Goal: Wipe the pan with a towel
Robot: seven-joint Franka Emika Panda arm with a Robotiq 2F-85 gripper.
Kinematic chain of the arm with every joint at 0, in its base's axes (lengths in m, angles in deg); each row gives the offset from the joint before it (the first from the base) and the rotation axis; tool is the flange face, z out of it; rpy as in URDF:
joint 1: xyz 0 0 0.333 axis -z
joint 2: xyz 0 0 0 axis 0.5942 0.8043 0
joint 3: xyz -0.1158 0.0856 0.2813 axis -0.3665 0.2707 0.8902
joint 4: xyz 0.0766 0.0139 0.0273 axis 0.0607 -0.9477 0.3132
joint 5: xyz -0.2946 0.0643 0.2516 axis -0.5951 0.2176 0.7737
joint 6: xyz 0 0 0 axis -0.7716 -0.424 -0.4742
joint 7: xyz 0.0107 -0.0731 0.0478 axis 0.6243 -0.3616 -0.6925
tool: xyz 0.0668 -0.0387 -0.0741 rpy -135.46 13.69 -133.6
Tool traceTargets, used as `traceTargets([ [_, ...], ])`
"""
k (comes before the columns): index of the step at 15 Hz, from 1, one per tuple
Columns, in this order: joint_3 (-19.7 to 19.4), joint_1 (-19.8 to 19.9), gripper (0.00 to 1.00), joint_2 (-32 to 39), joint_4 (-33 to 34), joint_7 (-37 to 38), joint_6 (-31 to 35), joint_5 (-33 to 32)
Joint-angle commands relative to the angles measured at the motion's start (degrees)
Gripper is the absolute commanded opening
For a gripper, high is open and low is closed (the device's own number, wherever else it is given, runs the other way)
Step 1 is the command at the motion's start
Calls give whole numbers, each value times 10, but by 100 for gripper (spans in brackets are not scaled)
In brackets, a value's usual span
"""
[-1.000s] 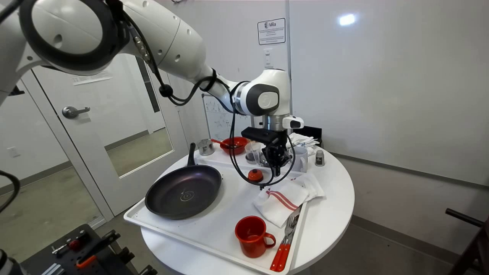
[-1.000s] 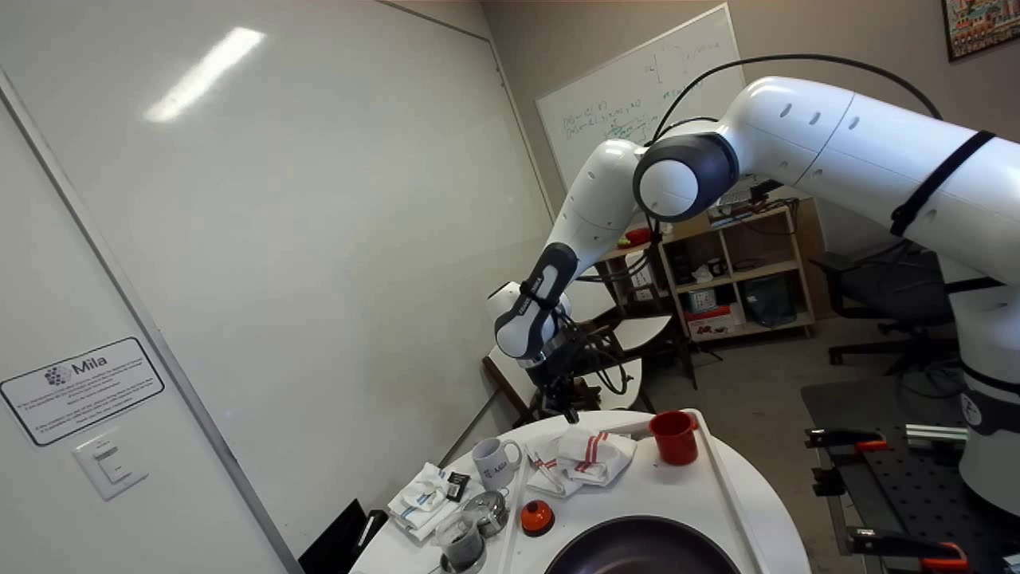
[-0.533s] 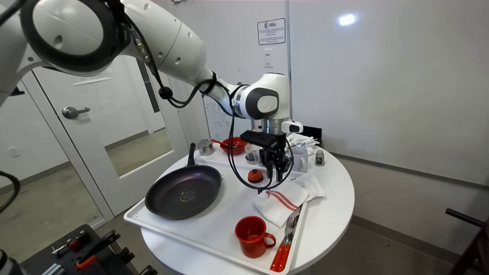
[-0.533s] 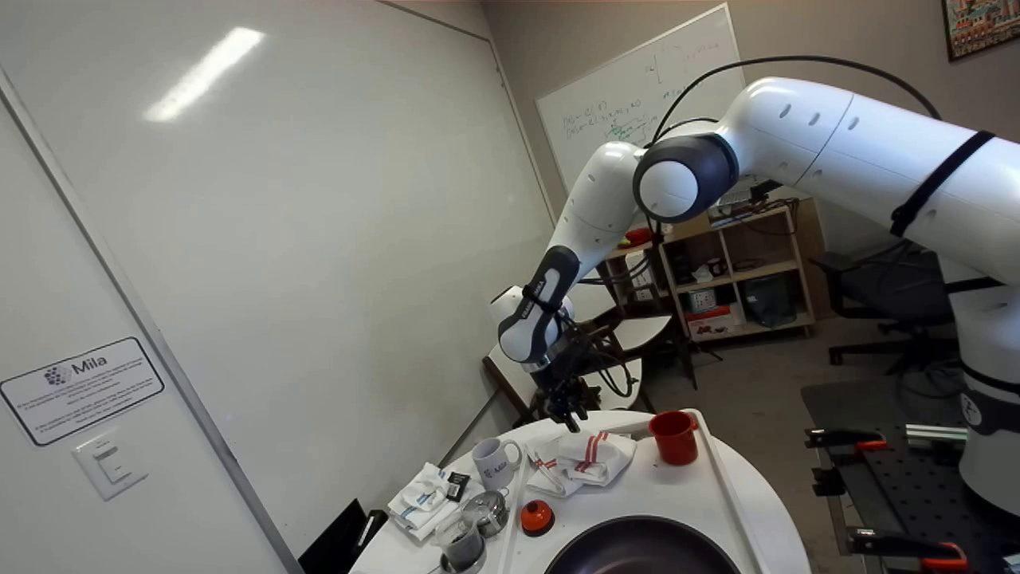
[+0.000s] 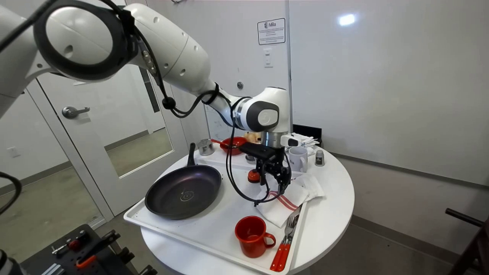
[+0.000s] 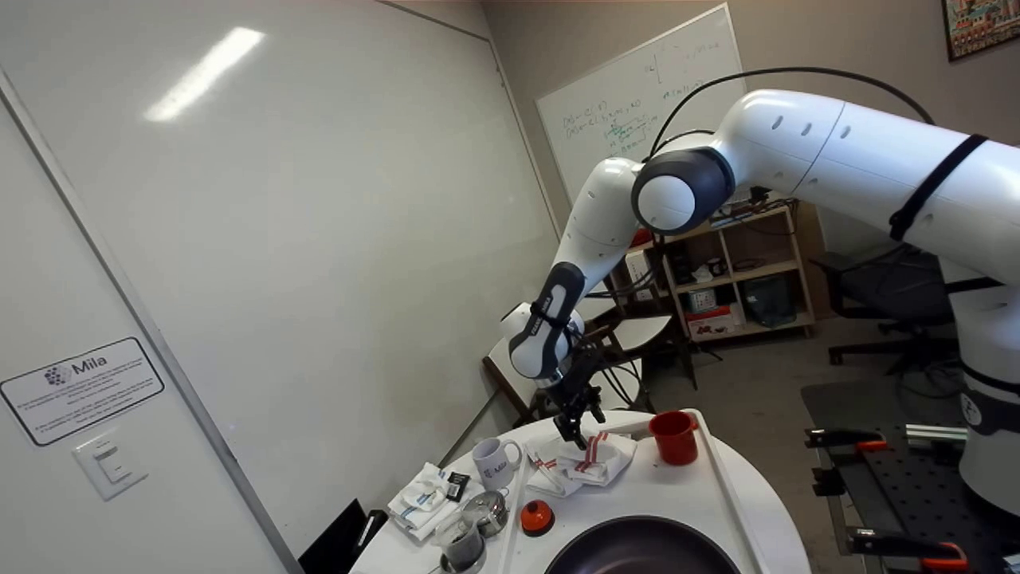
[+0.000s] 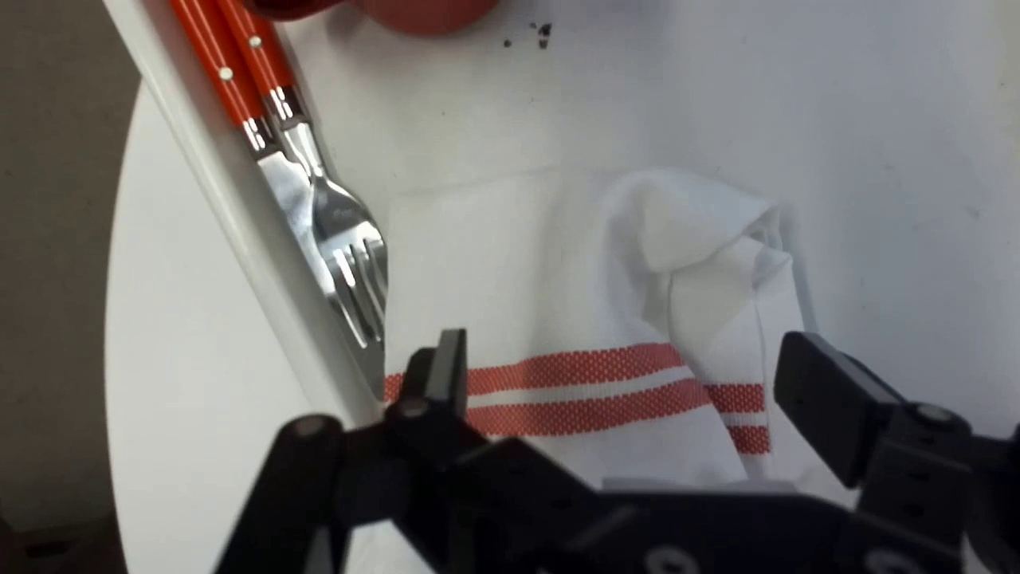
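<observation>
Towel (image 7: 494,271), red-striped, lies beneath the tool (image 7: 624,371), whose jaws stand wide apart.

One red mug (image 5: 251,243) and one pale mug (image 6: 487,462) make two mugs. I count one frying pan (image 5: 179,194), one fork (image 7: 341,217), one knife (image 7: 287,188) and one red bowl (image 5: 239,149). The tray (image 5: 214,231) is one, and the round table (image 5: 332,206) is also one. There is at least one red-striped towel (image 7: 486,271) and at least one blue-striped towel (image 6: 415,515); because of the folds, I cannot tell if there are more. The fingers (image 7: 829,408) are two in number.
</observation>
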Motion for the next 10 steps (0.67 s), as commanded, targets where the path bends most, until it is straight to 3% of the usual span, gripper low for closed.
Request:
traceTargets([
  [1, 8, 11, 95, 25, 19, -7, -12, 3],
  [10, 22, 26, 95, 49, 39, -19, -11, 16],
])
